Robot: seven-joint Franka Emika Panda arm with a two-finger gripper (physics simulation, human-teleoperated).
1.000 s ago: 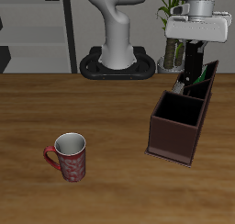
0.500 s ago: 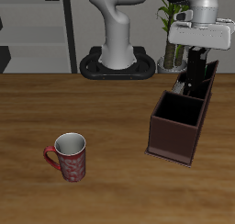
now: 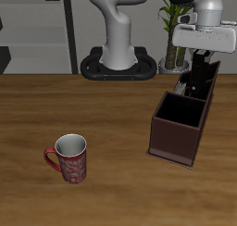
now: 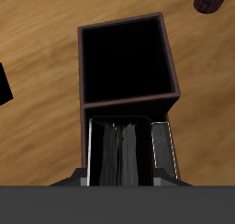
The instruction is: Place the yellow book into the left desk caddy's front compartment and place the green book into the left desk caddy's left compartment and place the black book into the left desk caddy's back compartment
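Hovering above the left desk caddy (image 3: 180,126), my gripper (image 3: 197,80) clamps the black book (image 4: 124,152) upright over its back compartment; a mug (image 3: 69,158) stands well apart.

It looked like an office or study: a wooden desk (image 3: 93,109) carried a red mug (image 3: 71,158) and a dark desk caddy (image 3: 179,128), with grey shelving (image 3: 37,31) and a potted plant (image 3: 172,26) behind it.

Wide bare tabletop surrounds the left desk caddy (image 3: 181,124); a mug (image 3: 69,158) stands well apart. Its front compartment looks open; a dark book (image 4: 124,152), probably black, fills the back.
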